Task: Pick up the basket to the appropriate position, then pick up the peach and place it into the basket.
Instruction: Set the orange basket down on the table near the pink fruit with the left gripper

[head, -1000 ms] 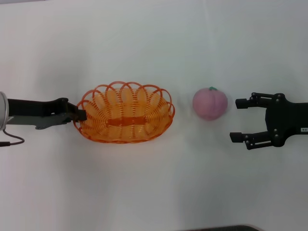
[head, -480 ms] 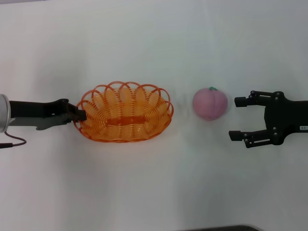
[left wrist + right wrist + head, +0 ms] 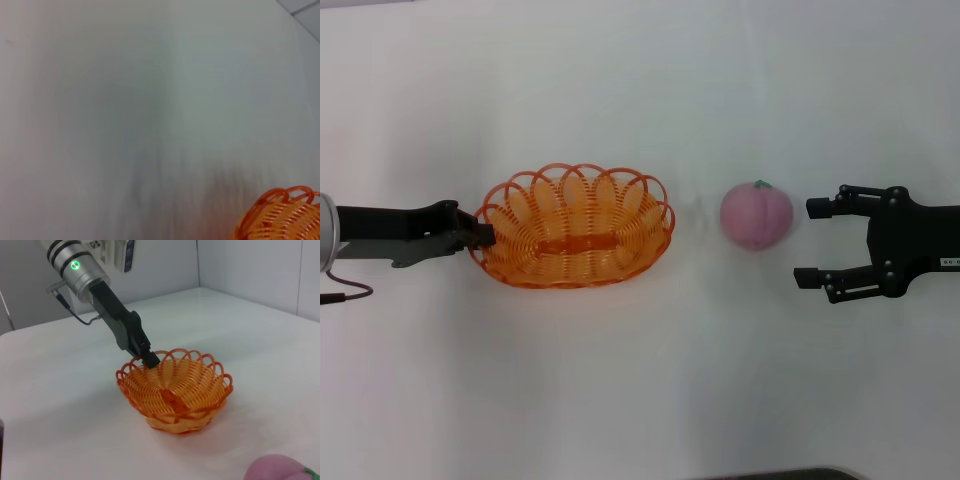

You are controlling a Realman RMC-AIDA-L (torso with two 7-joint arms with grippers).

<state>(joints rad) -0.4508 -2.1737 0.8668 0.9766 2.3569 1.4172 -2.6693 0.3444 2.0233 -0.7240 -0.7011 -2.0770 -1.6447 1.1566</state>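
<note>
Gripping the basket [image 3: 572, 228] rim – left hand [image 3: 480, 236], peach [image 3: 756, 215] just beside the wide-open right hand [image 3: 807, 243]

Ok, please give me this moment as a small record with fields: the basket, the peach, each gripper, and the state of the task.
basket: orange basket on the white table, empty, held at its rim
peach: pink peach on the table, between the basket and the right gripper, touched by nothing
left gripper: left gripper shut on the basket's rim
right gripper: right gripper open, beside the peach, apart from it
task state: basket gripped; peach not yet picked up
</note>
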